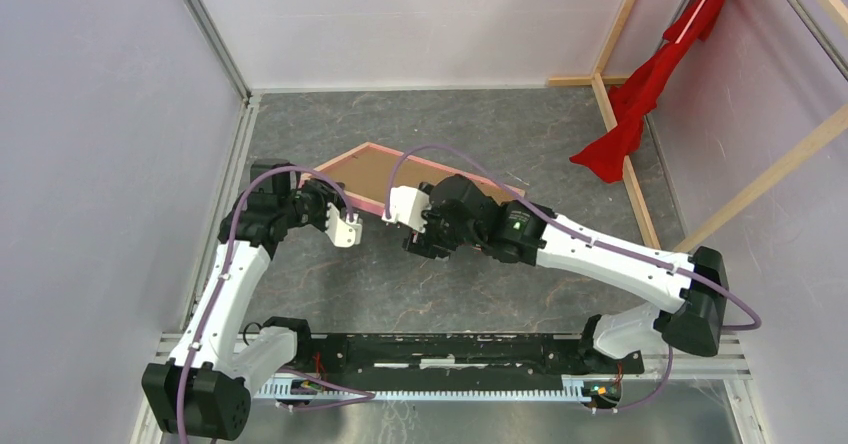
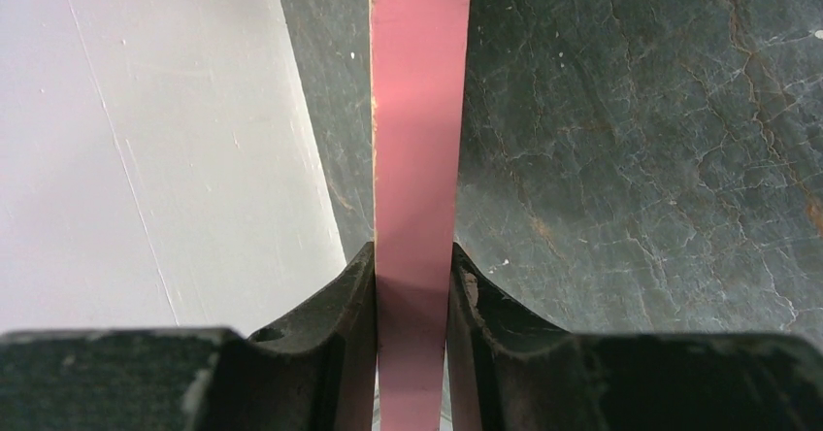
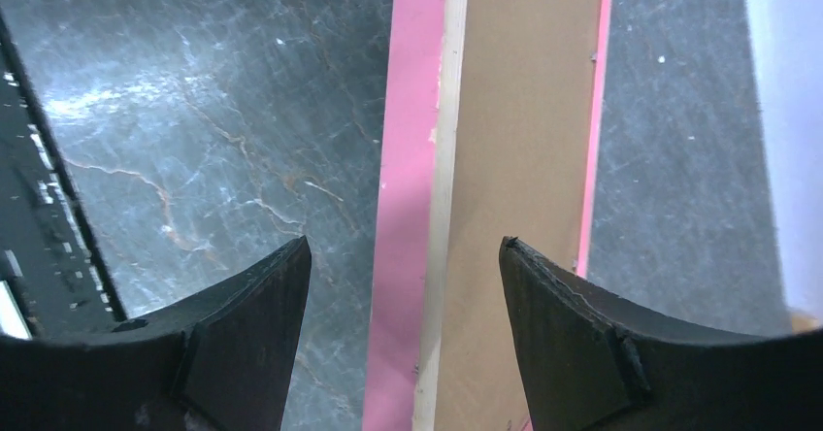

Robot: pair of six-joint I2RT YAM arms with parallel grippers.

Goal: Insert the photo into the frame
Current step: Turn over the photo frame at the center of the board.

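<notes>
Pink wood ran straight up the middle of the left wrist view: the frame [image 2: 417, 111], with the left gripper [image 2: 412, 261] clenched on it and both dark fingers [image 2: 354, 295] pressed against its sides. Seen from overhead, the frame was held at picture centre above the dark marbled table [image 1: 450, 114], and the photo [image 1: 385, 176] lay inside it with its brown hardboard back facing up. The left gripper met the frame's lower left edge. The right gripper [image 3: 403, 247] hovered above the near rim with its jaws released and spread wide, grasping nothing; pink rim and hardboard showed between them. A red cloth [image 1: 650, 84] hung at upper right beside bare wooden beams [image 1: 625, 24].
</notes>
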